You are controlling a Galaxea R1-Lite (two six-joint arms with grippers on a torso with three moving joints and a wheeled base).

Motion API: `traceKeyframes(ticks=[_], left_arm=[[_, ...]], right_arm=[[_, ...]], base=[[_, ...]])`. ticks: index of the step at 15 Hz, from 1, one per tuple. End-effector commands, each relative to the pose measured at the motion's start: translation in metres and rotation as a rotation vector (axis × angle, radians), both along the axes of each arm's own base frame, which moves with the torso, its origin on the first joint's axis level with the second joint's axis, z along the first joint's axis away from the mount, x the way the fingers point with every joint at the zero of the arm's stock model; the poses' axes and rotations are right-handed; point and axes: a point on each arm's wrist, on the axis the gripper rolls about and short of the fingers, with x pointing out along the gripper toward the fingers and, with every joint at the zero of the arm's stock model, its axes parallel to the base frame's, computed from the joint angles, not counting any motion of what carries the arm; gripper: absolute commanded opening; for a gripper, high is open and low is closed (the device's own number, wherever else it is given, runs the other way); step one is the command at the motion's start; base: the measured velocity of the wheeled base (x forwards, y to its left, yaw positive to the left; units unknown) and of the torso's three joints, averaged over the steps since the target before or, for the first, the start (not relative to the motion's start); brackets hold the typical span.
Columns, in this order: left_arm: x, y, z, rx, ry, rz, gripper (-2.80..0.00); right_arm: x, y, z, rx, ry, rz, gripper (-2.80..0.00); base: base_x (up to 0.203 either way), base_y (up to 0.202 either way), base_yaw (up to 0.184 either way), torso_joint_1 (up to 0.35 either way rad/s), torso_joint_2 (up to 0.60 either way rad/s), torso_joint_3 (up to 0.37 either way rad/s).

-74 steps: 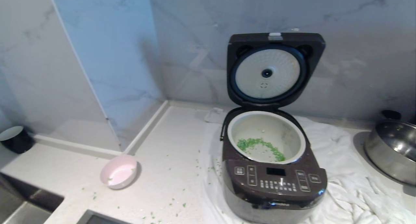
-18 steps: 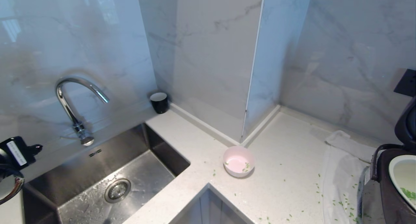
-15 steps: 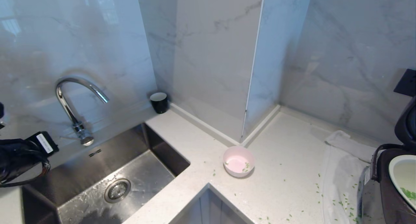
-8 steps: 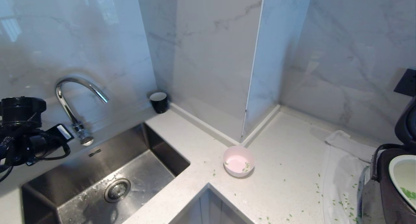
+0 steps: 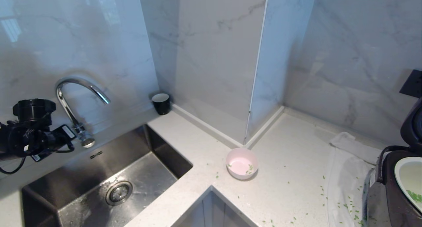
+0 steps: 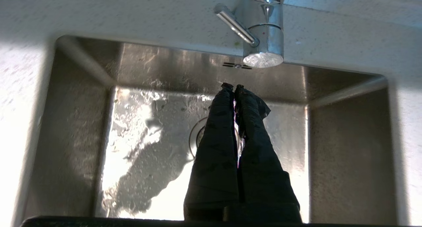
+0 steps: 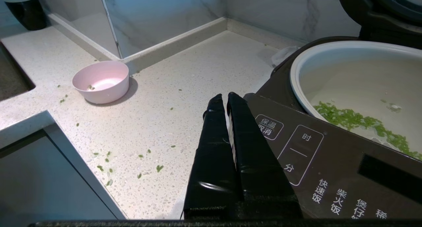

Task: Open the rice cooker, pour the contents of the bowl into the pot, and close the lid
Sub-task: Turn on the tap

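I've got the dark brown-grey rice cooker (image 7: 329, 148) with its white-marked button panel off at the right edge of my head view, and its dark hinged lid (image 7: 376, 9) stands up and open. The round whitish inner pot (image 7: 356, 75) sits in the body with the bright green chopped bits (image 7: 359, 121) spread across its floor. So the way I read it, opening and pouring are done and closing the lid is the step left.

The small pale pink bowl (image 5: 242, 163) stands upright on the speckled white surface (image 5: 283, 194), well apart from the cooker, near the wall corner, with only a few green flecks in it. More green flecks lie scattered on the surface and on the white cloth (image 5: 346, 174) under the cooker.

My right gripper (image 7: 226, 100) hangs just by the front corner of the control panel, fingers pressed together, holding nothing. My left gripper (image 6: 233, 88) is way over above the steel sink (image 6: 82, 121), just below the chrome tap (image 5: 74, 105), fingers closed too and empty. A small black cup (image 5: 161, 103) sits by the wall behind the sink.

Next move, I reckon: get a gripper up behind the raised lid and push it forward and down until it latches. The cooker is barely in my head view, so I'd want to face it first.
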Motion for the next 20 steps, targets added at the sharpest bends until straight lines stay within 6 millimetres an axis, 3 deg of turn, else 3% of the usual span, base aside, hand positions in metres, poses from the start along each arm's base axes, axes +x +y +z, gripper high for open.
traceKeyframes(ticks=[1, 2, 3, 9, 14, 20], left_arm=[[0.017, 0.004, -0.013, 0.005, 0.02, -0.008, -2.8], [0.022, 0.006, -0.016, 0.004, 0.025, -0.008, -2.8], [0.026, 0.008, -0.021, 0.002, 0.03, -0.005, 0.0], [0.053, 0.024, -0.047, -0.007, 0.043, 0.018, 0.0], [0.07, 0.046, -0.056, -0.007, 0.012, 0.062, 0.0], [0.084, 0.057, -0.051, 0.007, -0.041, 0.076, 0.0]], right_arm=[[0.0, 0.0, 0.0, -0.001, 0.002, 0.001, -2.8], [0.0, 0.0, 0.0, -0.001, 0.002, 0.001, -2.8], [0.0, 0.0, 0.0, -0.001, 0.002, 0.001, -2.8], [0.0, 0.0, 0.0, -0.001, 0.002, 0.001, -2.8], [0.0, 0.0, 0.0, -0.001, 0.002, 0.001, -2.8], [0.0, 0.0, 0.0, -0.001, 0.002, 0.001, -2.8]], base=[[0.0, 0.0, 0.0, 0.0, 0.0, 0.0], [0.0, 0.0, 0.0, 0.0, 0.0, 0.0], [0.0, 0.0, 0.0, 0.0, 0.0, 0.0], [0.0, 0.0, 0.0, 0.0, 0.0, 0.0], [0.0, 0.0, 0.0, 0.0, 0.0, 0.0], [0.0, 0.0, 0.0, 0.0, 0.0, 0.0]])
